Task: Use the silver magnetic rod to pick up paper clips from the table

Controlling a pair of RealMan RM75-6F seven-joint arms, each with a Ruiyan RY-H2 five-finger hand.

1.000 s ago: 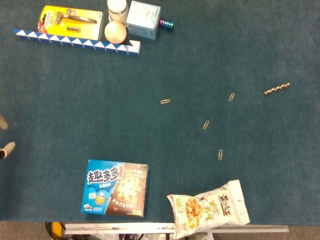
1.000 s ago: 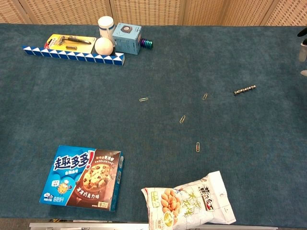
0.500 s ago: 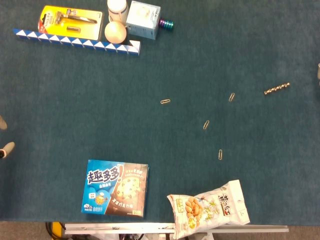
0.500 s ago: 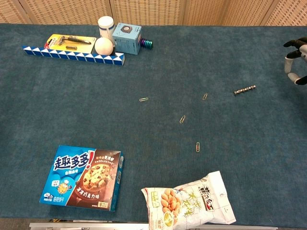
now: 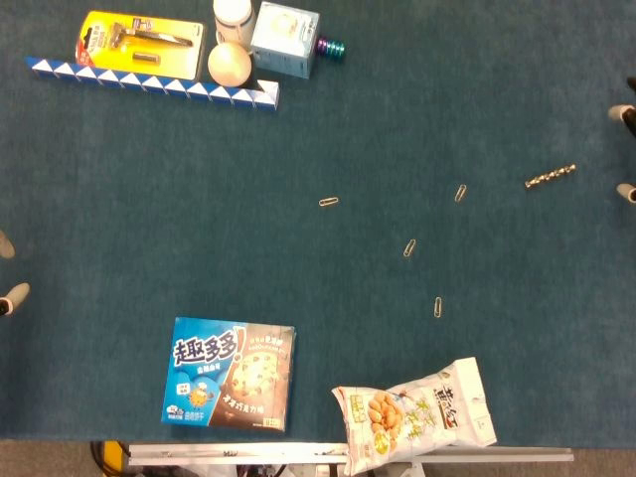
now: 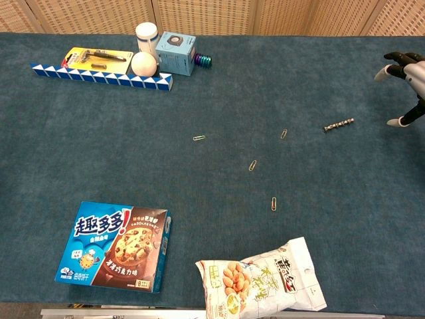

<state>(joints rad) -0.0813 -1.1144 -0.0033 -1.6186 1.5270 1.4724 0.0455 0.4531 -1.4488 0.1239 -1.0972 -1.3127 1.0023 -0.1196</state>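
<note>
Silver magnetic rod (image 5: 551,178) lies tilted on the teal worktop (image 5: 149,199), far right. Right robot hand (image 5: 625,149) barely in frame at the right edge, only fingertips (image 5: 626,192) showing, apart from the rod. Four paper clips (image 5: 409,247) scattered mid-worktop. Left robot hand (image 5: 10,273) at left edge, fingertips only. Cookie box (image 5: 230,374) and snack bag (image 5: 414,414) along near edge.

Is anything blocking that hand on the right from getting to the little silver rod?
Nothing visible does. The right hand hangs open at the table's right edge, and only bare blue cloth lies between it and the silver magnetic rod. The paper clips lie on the rod's far side.
</note>
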